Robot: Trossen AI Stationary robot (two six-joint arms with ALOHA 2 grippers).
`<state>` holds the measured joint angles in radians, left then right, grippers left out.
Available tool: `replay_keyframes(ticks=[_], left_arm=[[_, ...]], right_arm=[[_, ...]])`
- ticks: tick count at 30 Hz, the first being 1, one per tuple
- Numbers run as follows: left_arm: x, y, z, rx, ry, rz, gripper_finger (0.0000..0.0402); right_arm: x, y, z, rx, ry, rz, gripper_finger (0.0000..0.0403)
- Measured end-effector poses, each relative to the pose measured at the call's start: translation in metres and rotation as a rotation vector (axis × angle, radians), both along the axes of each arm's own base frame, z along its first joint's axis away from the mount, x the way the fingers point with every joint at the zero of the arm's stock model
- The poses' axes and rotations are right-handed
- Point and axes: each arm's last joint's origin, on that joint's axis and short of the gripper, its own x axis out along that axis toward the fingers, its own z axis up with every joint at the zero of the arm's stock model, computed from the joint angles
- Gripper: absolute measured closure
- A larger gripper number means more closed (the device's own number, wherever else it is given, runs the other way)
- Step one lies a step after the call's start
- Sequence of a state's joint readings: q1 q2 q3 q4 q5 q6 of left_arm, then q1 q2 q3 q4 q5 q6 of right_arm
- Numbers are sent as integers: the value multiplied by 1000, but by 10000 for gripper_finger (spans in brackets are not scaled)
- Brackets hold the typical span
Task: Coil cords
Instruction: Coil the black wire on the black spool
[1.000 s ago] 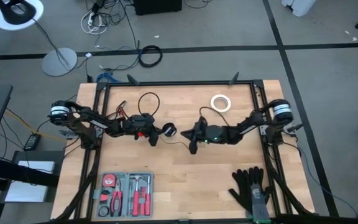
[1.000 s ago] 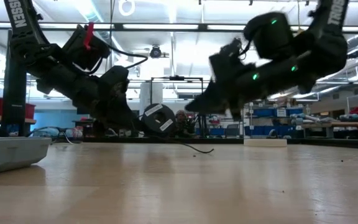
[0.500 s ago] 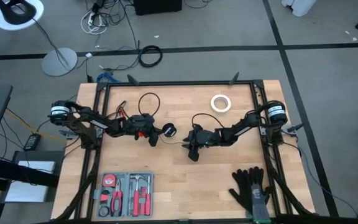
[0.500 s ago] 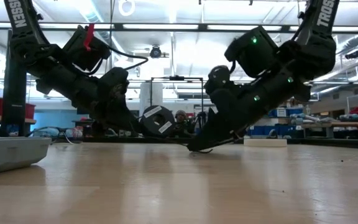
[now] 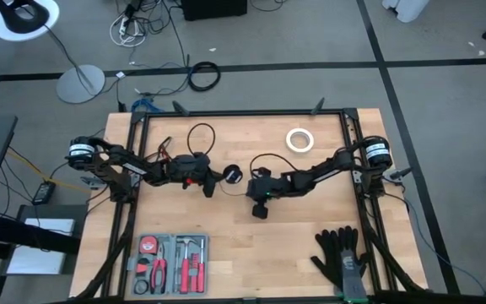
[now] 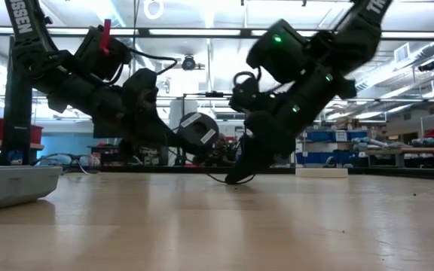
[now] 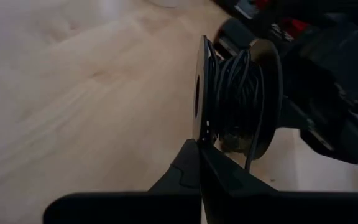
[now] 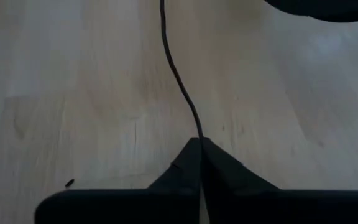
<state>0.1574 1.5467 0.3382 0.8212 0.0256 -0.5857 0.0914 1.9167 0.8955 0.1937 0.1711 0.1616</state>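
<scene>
High view: left gripper [image 5: 218, 179] sits near mid-bench, clenched on the rim of a small round spool [image 5: 232, 176] with the cord [image 7: 232, 81] wound round its core. Left wrist view confirms it: fingers pinched together on the spool's flange edge, several turns of thin black cord between the two discs. Holding it by the rim leaves the core free to take more turns (my reading).

Right gripper [image 5: 258, 207] is just beside the spool, tipped steeply down at the bench [image 5: 310, 219]. Right wrist view shows its fingers closed on the free run of cord, which leads away over the wood toward the spool. A slack loop [image 5: 264, 160] arcs above the right arm. Pinching the loose end low presumably keeps it taut and guided for the next wrap.

Low view: spool held clear of the bench top; right gripper tips almost at the surface.

Tape ring [image 5: 299, 140], tool tray [image 5: 171, 253] and gloves [image 5: 342, 253] lie well apart, not involved.
</scene>
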Motion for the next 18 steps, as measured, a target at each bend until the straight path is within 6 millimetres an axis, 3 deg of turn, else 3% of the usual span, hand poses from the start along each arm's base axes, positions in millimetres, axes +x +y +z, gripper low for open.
replay_keyframes(ticks=[6, 12, 18], left_arm=[[-1, -1, -2, -14, 24, -33, 401], [-2, -2, -5, -22, 48, -69, 401], [-2, -4, -5, -6, 55, -131, 401]], right_arm=[[2, 0, 13, 49, 136, -65, 401], [-22, -11, 36, 27, 269, -235, 402], [-25, -24, 65, 48, 135, -408, 402]])
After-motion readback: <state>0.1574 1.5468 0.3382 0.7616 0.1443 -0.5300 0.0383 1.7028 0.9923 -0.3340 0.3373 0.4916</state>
